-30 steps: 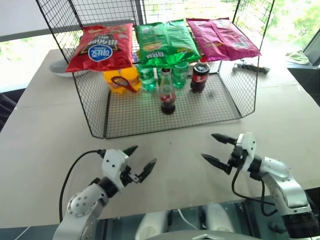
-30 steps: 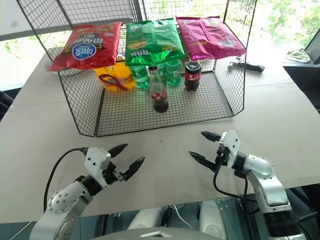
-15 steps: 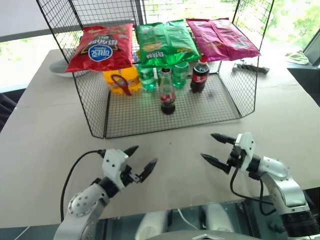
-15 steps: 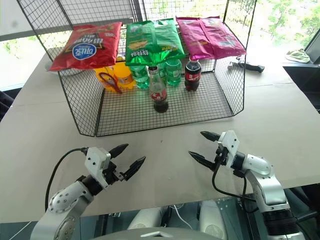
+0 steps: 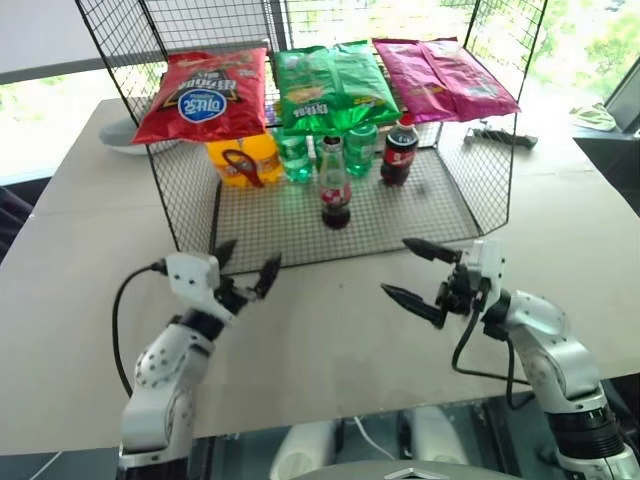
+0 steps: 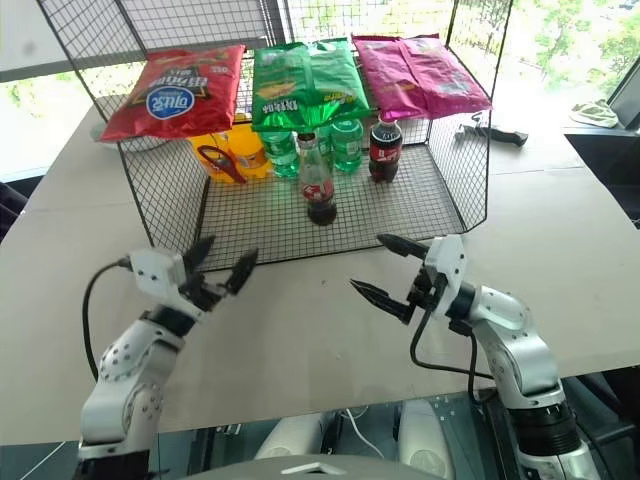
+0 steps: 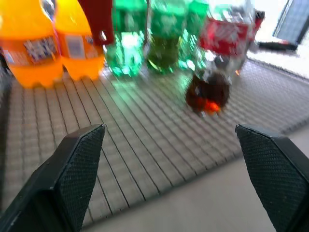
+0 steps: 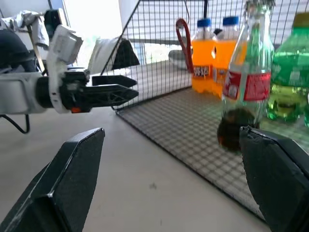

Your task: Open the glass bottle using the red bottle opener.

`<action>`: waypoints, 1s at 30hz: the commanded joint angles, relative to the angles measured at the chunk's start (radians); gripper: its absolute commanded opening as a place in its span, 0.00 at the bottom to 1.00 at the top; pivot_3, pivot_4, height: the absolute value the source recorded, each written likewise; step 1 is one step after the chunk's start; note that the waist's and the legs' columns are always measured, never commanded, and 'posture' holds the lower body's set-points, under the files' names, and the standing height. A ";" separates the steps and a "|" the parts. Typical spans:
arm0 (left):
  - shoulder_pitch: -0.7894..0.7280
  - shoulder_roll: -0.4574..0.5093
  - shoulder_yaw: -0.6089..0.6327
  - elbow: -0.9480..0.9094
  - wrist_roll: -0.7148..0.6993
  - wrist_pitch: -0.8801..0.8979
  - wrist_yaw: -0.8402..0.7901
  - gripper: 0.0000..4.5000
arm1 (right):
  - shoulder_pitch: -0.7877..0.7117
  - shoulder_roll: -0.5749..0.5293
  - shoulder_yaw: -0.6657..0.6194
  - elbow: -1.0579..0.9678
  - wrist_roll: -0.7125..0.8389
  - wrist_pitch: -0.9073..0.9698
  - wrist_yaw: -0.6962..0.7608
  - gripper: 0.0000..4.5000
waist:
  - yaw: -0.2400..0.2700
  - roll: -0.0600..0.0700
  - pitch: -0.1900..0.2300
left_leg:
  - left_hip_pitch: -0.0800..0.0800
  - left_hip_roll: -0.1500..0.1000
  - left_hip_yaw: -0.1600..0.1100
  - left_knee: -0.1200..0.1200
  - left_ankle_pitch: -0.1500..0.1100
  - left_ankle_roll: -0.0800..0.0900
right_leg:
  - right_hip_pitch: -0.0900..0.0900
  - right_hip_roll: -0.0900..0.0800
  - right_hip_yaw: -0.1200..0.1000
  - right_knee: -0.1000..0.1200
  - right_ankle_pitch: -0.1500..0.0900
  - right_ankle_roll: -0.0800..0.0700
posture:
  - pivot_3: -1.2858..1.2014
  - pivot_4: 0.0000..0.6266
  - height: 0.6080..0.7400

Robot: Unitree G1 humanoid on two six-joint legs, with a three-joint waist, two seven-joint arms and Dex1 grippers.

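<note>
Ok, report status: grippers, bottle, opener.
Left gripper and right gripper open, empty, short of the rack. Glass bottle upright, capped. Red opener hanging by orange bottles. Nothing blocking.

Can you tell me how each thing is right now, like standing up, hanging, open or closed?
glass bottle: standing upright on the wire rack, cap on
red bottle opener: hanging in front of the orange soda bottles
orange soda bottles: upright, capped
plastic cola bottle: upright, red cap on
left gripper: open, holding nothing
right gripper: open, holding nothing
</note>
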 commanded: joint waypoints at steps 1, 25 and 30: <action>-0.073 -0.009 0.068 0.030 -0.025 -0.036 0.049 1.00 | -0.036 0.011 0.003 -0.061 0.012 0.012 -0.039 0.99 | 0.000 0.000 0.000 | 0.000 0.000 0.000 0.000 0.000 0.000 | 0.000 0.000 0.000 0.000 0.000 0.000 | 0.52 0.24 1.00; -0.322 -0.002 0.087 0.244 -0.001 -0.106 0.094 1.00 | -0.111 0.019 0.015 -0.094 -0.131 -0.042 -0.185 0.99 | -0.007 -0.001 -0.001 | 0.001 0.001 0.001 0.001 0.002 -0.002 | -0.001 0.002 0.001 0.002 0.001 -0.001 | 0.52 0.24 1.00; -0.390 0.000 0.079 0.308 -0.004 -0.139 0.076 1.00 | -0.101 0.021 0.017 -0.093 -0.134 -0.050 -0.188 0.99 | -0.006 -0.001 -0.001 | 0.000 0.001 0.000 0.001 0.002 -0.002 | -0.001 0.002 0.001 0.003 0.001 -0.001 | 0.52 0.24 1.00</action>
